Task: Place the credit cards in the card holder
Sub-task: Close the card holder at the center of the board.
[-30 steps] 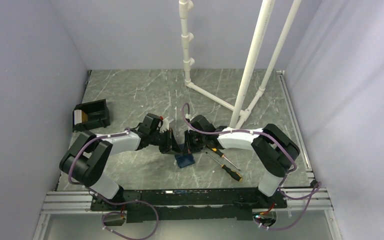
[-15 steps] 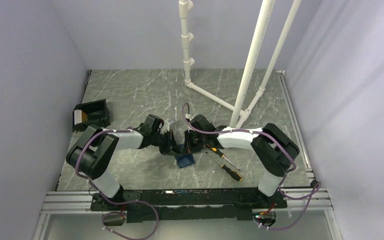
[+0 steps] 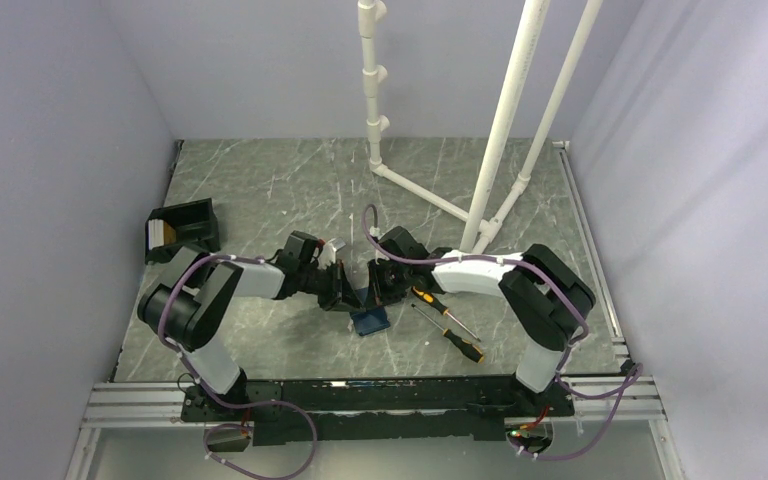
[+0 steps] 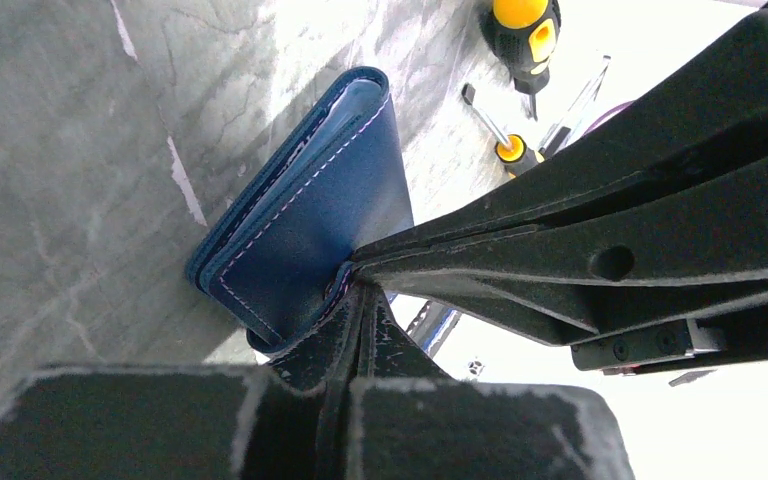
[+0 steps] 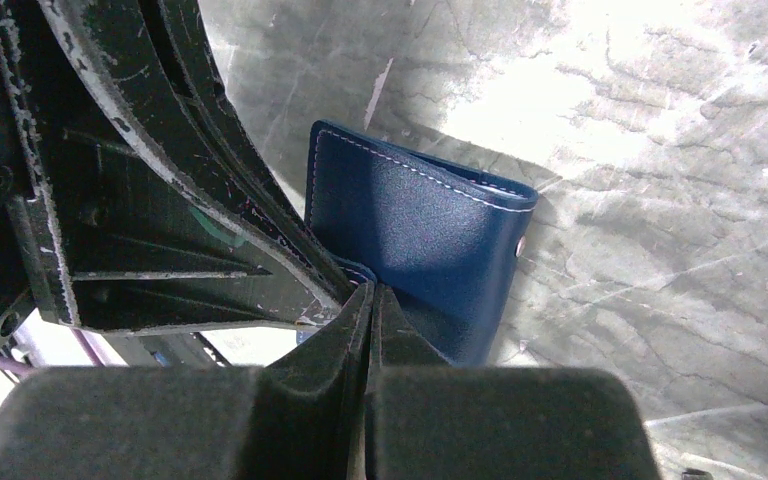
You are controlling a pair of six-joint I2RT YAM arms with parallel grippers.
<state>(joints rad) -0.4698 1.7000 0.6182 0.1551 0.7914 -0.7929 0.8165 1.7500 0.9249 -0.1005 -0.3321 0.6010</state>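
The card holder is a navy-blue folded case resting on the table, held by both grippers. My left gripper is shut on one flap's edge. My right gripper is shut on the other flap's edge, tip to tip with the left. Between the flaps a pale lining edge shows; I cannot tell if a card is inside. The credit cards look like a pale and orange stack in the box at far left.
A black open-topped box stands by the left wall. Two orange-handled screwdrivers lie just right of the holder, under the right forearm. A white pipe frame rises from the back of the marble table.
The left arm's elbow and shoulder links have shifted right and folded closer. Both grippers stay shut on the card holder at the same spot.
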